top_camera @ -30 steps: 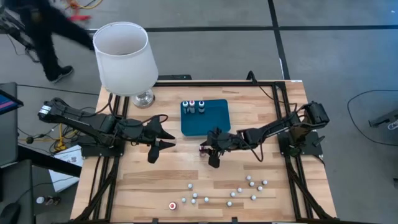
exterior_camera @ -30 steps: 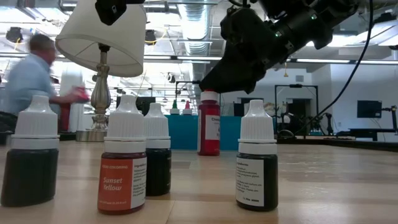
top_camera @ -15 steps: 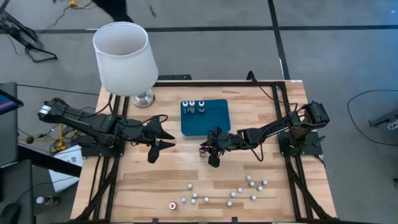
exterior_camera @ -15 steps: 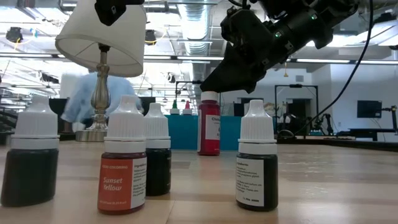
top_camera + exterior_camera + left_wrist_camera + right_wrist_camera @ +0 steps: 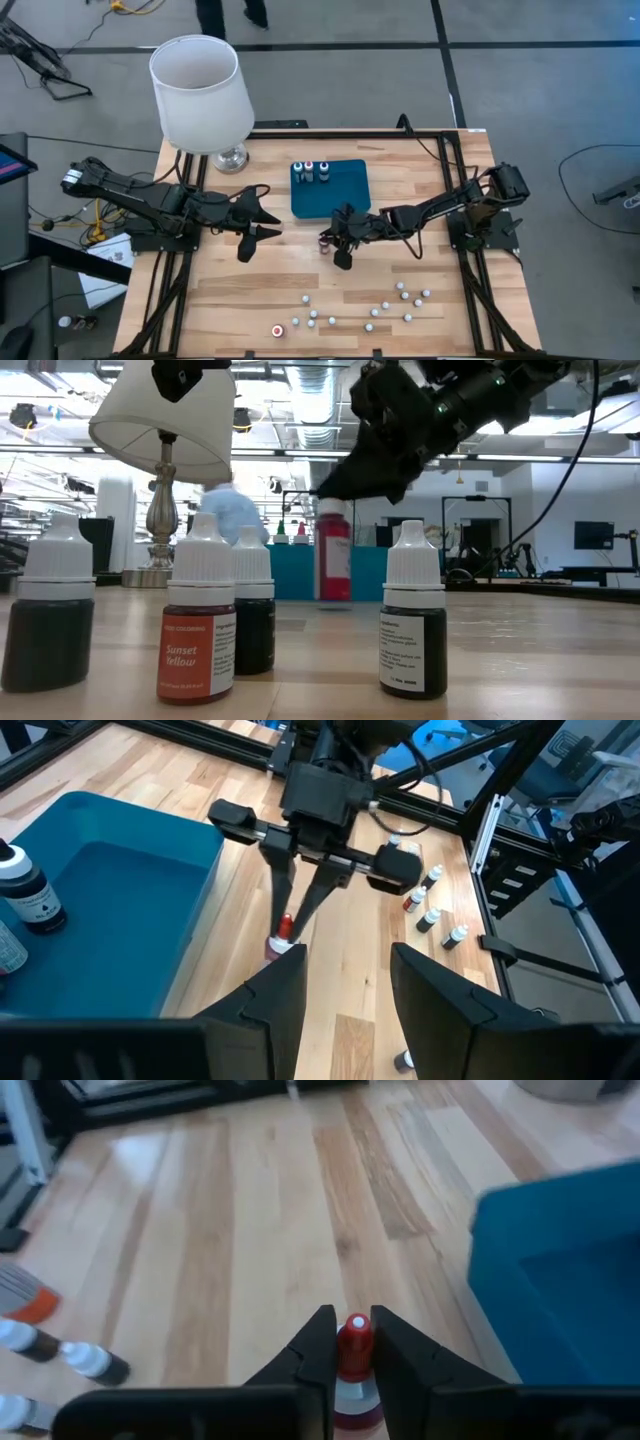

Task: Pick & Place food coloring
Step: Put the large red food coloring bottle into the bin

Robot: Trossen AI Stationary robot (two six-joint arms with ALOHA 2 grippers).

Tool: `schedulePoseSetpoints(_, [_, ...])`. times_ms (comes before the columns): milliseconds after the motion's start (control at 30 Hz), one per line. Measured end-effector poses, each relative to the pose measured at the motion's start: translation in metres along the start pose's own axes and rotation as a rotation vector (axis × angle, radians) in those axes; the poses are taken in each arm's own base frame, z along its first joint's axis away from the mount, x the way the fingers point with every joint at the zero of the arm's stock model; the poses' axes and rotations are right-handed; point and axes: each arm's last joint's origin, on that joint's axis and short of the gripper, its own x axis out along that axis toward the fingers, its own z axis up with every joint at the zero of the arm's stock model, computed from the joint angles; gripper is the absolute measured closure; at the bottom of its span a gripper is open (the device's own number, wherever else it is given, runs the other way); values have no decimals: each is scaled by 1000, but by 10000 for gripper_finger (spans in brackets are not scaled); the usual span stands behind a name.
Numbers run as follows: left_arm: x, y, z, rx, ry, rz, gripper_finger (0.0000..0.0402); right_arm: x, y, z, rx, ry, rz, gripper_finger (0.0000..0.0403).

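Observation:
A red food coloring bottle (image 5: 325, 241) is held just off the table in front of the dark teal tray (image 5: 335, 195), with my right gripper (image 5: 331, 244) shut on it. The bottle also shows in the low view (image 5: 333, 560), the left wrist view (image 5: 281, 932) and the right wrist view. Three more bottles (image 5: 311, 171) stand upright in the tray's far left corner. Several small bottles (image 5: 365, 308) are scattered near the table's front edge. My left gripper (image 5: 268, 213) hovers open to the left of the tray, with nothing between its fingers. My right gripper pinches the red bottle's top end (image 5: 356, 1342) between its two fingers. The fingers (image 5: 365, 470) slant down onto it from the table's right. The bottle stays upright below them; its bottom is just clear of the table.
A lamp with a white shade (image 5: 200, 95) stands at the far left corner. Close to the low camera stand several bottles, among them an orange one (image 5: 198, 650) and dark ones (image 5: 413, 650). Bare wood lies between the tray and the scattered bottles. A person (image 5: 235, 515) moves in the room behind.
My right gripper has shut on the top of the red bottle and begun to lift it. My left gripper has kept still. Behind the table a person has walked across the room.

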Motion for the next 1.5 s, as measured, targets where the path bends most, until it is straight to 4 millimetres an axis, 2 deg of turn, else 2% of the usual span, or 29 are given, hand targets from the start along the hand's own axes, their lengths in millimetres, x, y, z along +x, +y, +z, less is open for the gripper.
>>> schedulePoseSetpoints(367, [0,0,0,0,1,0,265,-1,4,26,-44,24,-4,363])
schedulePoseSetpoints(500, [0,0,0,1,3,1,265,-10,2,43,-54,2,-11,366])
schedulePoseSetpoints(633, [0,0,-1,2,10,4,265,-29,-9,60,-45,-54,-29,362])
schedulePoseSetpoints(767, [0,1,-2,5,22,9,265,-53,-26,73,-52,-74,-69,364])
schedulePoseSetpoints(933, [0,1,-2,5,21,9,265,-76,-53,77,-47,-17,-147,364])
schedulePoseSetpoints(1033, [0,1,-2,5,21,9,265,-82,-69,77,-30,13,-195,361])
schedulePoseSetpoints(1200, [0,1,-2,2,19,8,265,-84,-94,77,-24,29,-264,364])
schedulePoseSetpoints(1500, [0,1,-2,-26,20,9,265,-70,-144,70,34,56,-364,360])
